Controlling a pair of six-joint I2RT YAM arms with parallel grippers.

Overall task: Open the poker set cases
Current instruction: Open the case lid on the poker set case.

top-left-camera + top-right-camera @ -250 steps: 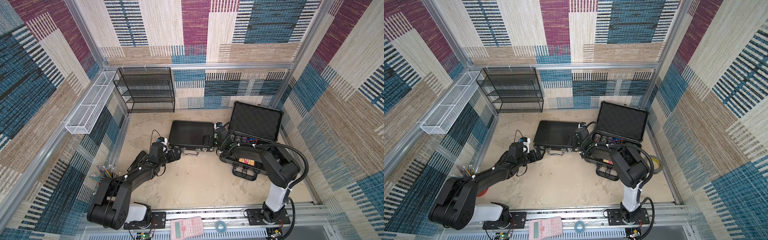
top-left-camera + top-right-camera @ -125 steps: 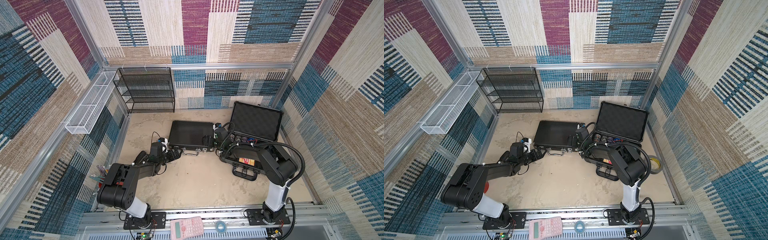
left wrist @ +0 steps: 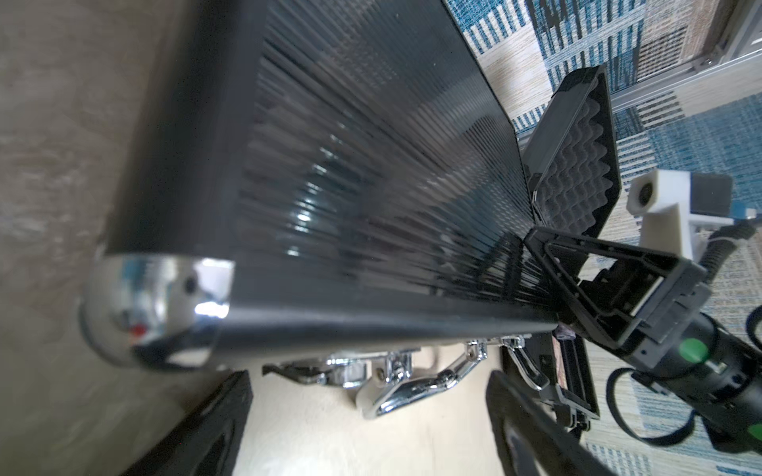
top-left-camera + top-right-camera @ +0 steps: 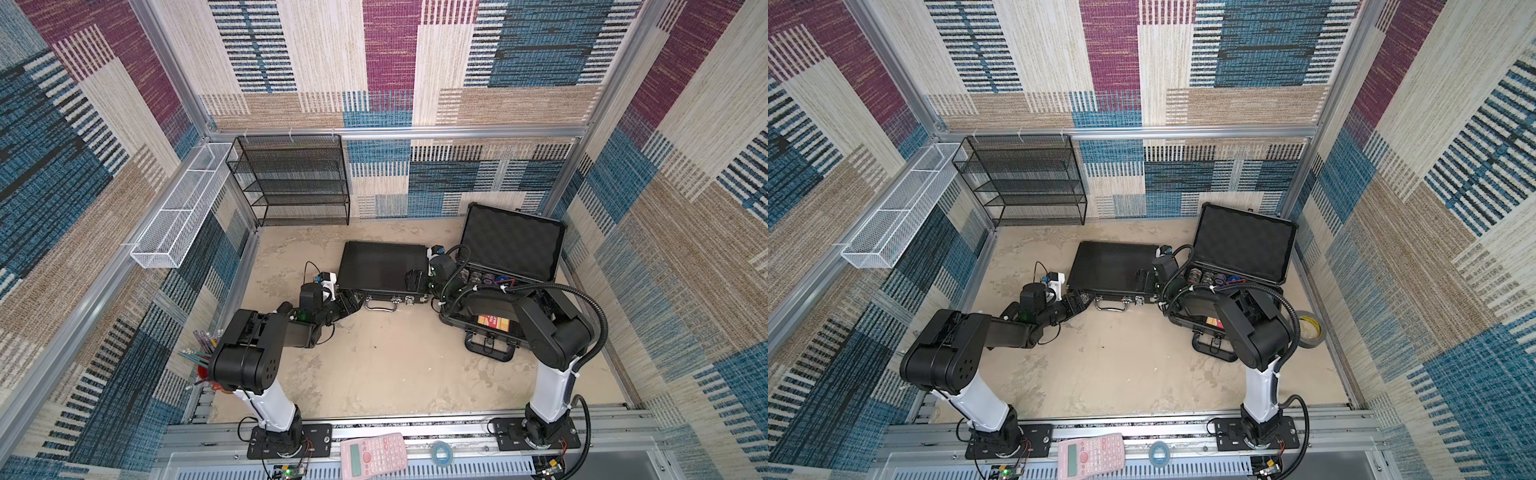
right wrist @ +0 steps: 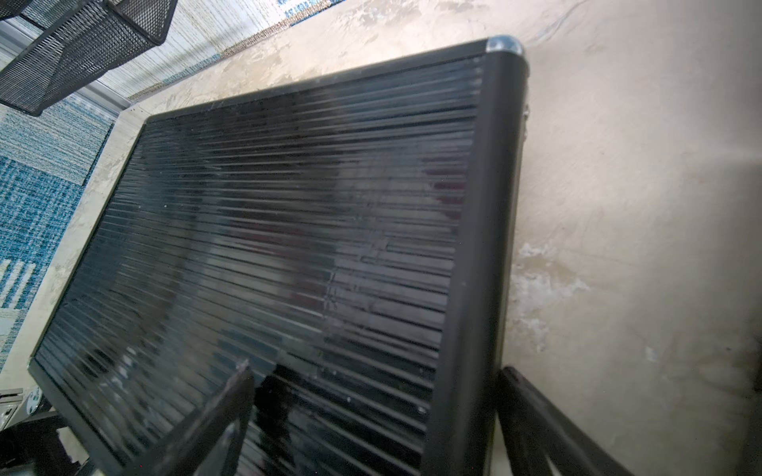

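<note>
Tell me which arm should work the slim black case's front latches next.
Left. The left gripper, open, sits low at the slim black case's front edge, with the silver latches along that edge. The right gripper is over the lid's right end.

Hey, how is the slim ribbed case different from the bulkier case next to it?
The slim case lies shut and flat; the bulky case has its lid raised, showing foam lining and chips. The slim case's handle is thin and silver; the bulky case's handle is thick and black. The slim case's top is ribbed; the bulky case is deeper. Both are dark and sit on the table, handles toward the robot.
</note>
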